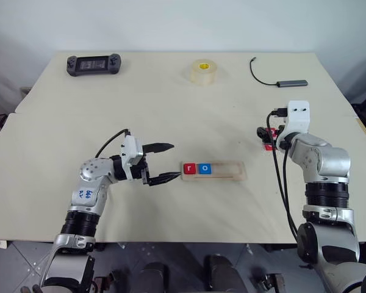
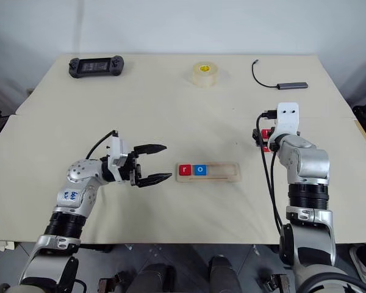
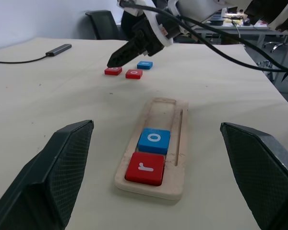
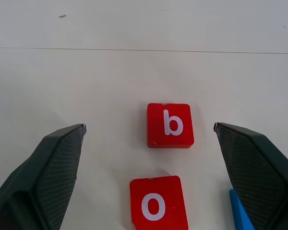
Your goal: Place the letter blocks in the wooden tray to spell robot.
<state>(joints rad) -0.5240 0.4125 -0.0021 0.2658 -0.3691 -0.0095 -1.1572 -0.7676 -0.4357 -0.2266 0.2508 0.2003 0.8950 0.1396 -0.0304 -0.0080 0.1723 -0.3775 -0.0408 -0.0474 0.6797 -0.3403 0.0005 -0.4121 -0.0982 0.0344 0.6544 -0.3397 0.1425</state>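
The wooden tray lies in the middle of the table. A red r block and a blue o block sit in its left end. My left gripper hangs level just left of the tray, open and empty. Three loose letter blocks lie to the right: a red b, a red o and a blue one whose letter I cannot read. My right gripper hovers over them, open, its fingers on either side of the red b and holding nothing.
A roll of tape stands at the back middle of the table. A black handheld game console lies at the back left. A grey adapter with a black cable lies at the back right.
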